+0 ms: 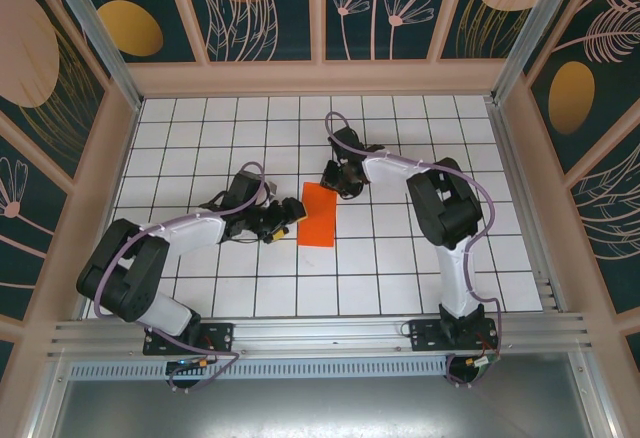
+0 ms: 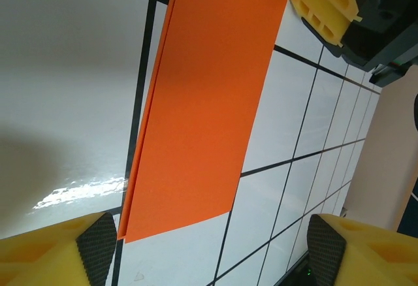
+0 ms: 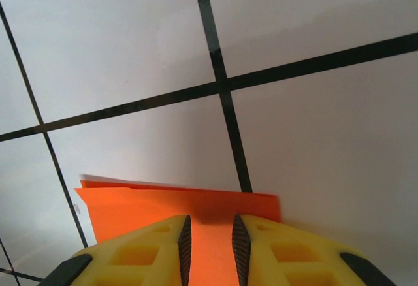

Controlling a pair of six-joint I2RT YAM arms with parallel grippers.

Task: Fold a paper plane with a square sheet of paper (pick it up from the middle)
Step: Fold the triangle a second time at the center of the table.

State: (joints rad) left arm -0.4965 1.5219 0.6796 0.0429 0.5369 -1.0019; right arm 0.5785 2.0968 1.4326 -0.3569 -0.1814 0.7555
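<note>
Gridded tabletop [image 1: 200, 158], folded orange paper [image 1: 319, 215]

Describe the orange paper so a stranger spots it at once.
Look at the white gridded table, near its middle, between the left gripper and right gripper. There lies the square sheet of paper, folded into a flat rectangle, the only orange-red thing there.
</note>
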